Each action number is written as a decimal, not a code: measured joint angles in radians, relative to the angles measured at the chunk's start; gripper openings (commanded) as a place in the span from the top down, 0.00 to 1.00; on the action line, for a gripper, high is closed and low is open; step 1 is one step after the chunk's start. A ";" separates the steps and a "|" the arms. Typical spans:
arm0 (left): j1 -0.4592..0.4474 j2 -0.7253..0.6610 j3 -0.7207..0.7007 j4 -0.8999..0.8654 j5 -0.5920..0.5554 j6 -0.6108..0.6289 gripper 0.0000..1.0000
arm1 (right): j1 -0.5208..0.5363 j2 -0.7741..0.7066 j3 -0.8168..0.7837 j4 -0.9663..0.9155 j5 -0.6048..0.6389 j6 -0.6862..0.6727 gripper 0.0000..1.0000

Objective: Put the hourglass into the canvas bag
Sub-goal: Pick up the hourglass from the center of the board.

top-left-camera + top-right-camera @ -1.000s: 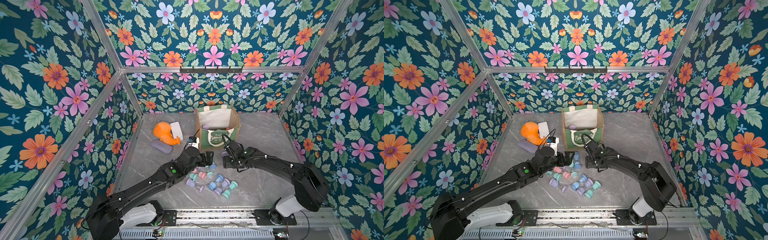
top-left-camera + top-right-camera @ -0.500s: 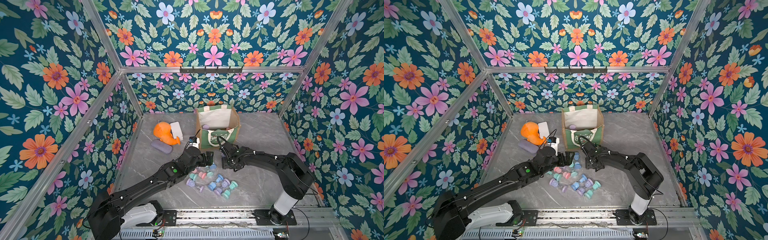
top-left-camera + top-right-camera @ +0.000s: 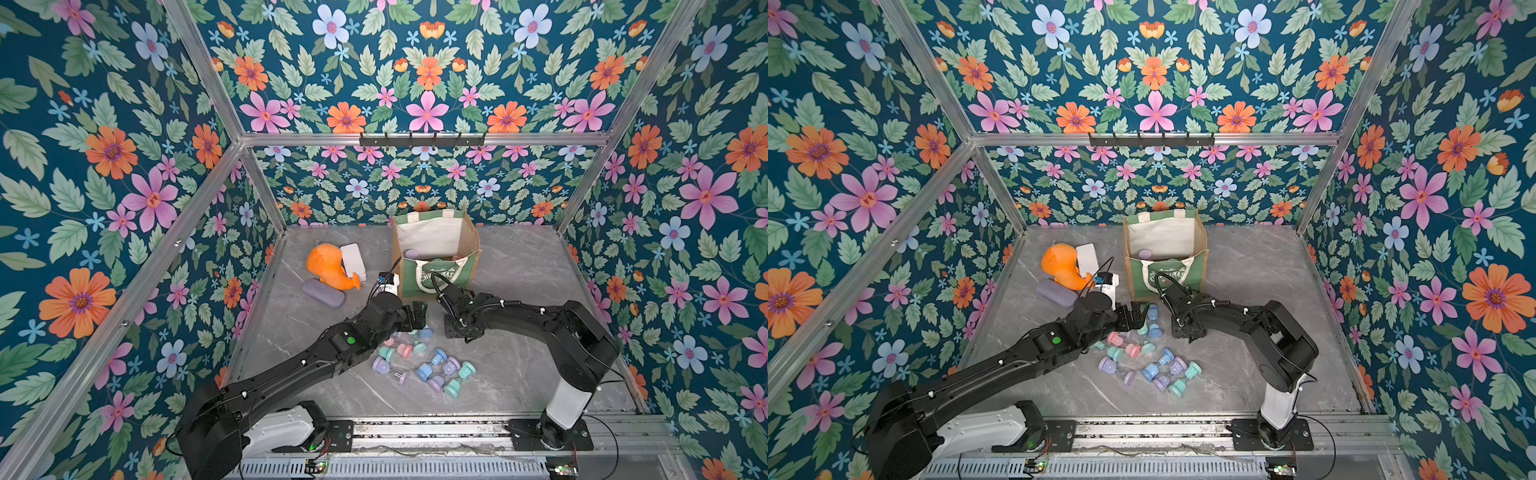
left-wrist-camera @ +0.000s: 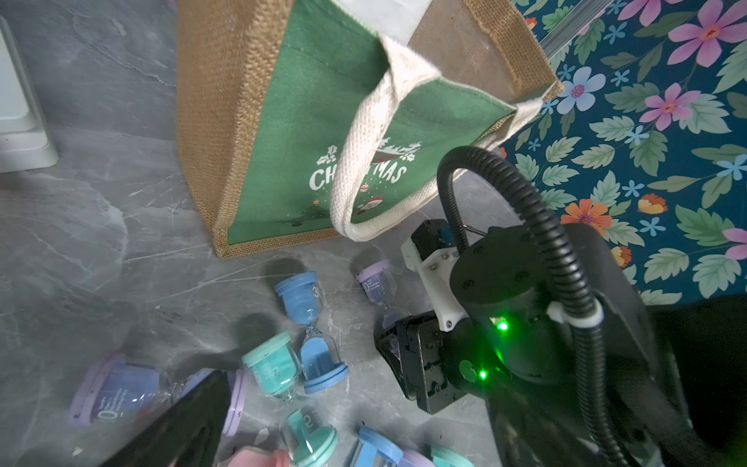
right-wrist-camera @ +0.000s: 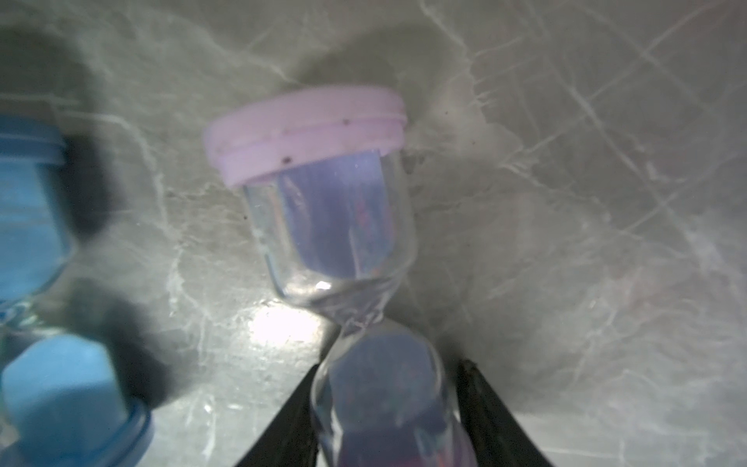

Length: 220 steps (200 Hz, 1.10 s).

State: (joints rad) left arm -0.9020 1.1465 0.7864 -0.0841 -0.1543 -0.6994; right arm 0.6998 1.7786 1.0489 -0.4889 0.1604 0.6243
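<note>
Right gripper (image 3: 459, 332) down over a lilac hourglass (image 5: 331, 226), just near of the canvas bag (image 3: 465, 270).

Top views: I see the bag upright at the far middle of the table (image 3: 519, 270). The right gripper is tip-down before its green front and hides the hourglass. The left gripper (image 3: 1136, 313) sits just left of it, jaws apart and empty. Against a second ago, the right elbow has sunk and its gripper has dropped; the left arm is unmoved. Left wrist: the hourglass lies on the table by the bag's front, lilac cap showing, its other end under the right gripper. Right wrist: lilac cap, clear glass, lilac sand; the fingers (image 5: 291, 412) flank the bulb nearer the camera. I cannot tell whether they clamp it.
</note>
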 measured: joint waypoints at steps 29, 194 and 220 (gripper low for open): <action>0.000 0.002 0.003 0.000 0.000 0.000 0.00 | 0.000 -0.003 -0.005 0.006 0.003 0.000 0.57; 0.001 -0.003 0.073 -0.043 -0.005 0.049 0.00 | -0.016 -0.405 -0.057 -0.084 -0.057 0.027 0.65; 0.001 -0.004 0.095 -0.050 -0.012 0.073 0.00 | -0.025 -0.503 -0.015 -0.130 -0.056 0.027 0.66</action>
State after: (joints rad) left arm -0.9009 1.1427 0.8814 -0.1345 -0.1665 -0.6262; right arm 0.6750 1.2758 1.0340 -0.6186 0.1043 0.6510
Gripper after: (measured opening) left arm 0.998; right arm 0.444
